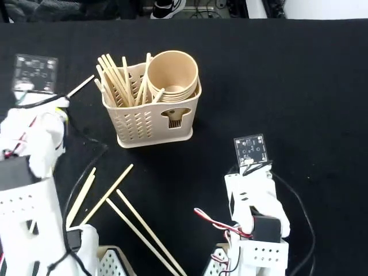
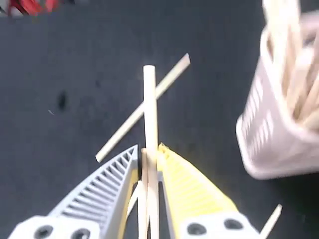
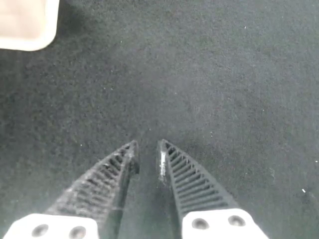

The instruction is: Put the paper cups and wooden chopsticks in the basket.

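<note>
The desk (image 1: 299, 86) is black and felt-like. The left pincer (image 2: 148, 149) is clenched on a slim wooden chopstick (image 2: 149, 99) near the slotted basket (image 1: 152, 126) holding nested paper cups (image 1: 172, 72). The right pincer (image 3: 148, 157), slightly parted and empty, points down at the desk.

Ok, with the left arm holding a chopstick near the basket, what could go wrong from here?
The left gripper is shut on a chopstick that sticks out well past its fingertips; it could pivot or slip.
The basket already holds a crowded fan of chopsticks, so the held one may catch on them or the rim.
The loose chopsticks on the table lie close together, awkward to grasp singly.
</note>
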Controlling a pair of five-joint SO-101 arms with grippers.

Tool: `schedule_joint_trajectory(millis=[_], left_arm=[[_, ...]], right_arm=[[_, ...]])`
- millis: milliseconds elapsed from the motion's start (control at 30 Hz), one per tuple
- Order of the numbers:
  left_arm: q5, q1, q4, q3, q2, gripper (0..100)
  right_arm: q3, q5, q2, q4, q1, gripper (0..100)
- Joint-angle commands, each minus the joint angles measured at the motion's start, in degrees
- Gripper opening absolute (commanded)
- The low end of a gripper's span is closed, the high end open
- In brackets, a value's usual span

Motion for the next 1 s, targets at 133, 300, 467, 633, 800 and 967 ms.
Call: schedule_joint_trajectory(millis=[133,300,467,633,800,967], left_arm=[[5.9,9.0,-0.3,-12.6,-3.3,3],[13.8,14.8,-0.8,-20.4,-2.7,3],[19.0,18.4,-0.9,-28.4,-2.7,3],[21.6,20.9,-8.4,-33.3,-2.7,3],[23.3,23.2,-19.9,-32.8,-2.7,3],[23.3,24.4,-24.7,-30.9,-2.6,3]], right_arm=[[-0.7,0.6,-4.4,-1.1,-0.8,8.2],[-0.7,0.6,-4.4,-1.1,-0.7,8.2],[-0.7,0.6,-4.4,-1.1,-0.7,8.2],[-0.7,0.6,-4.4,-1.2,-0.7,8.2],[-0.7,0.6,-4.4,-1.2,-0.4,8.2],[-0.7,0.6,-4.4,-1.2,-0.4,8.2]])
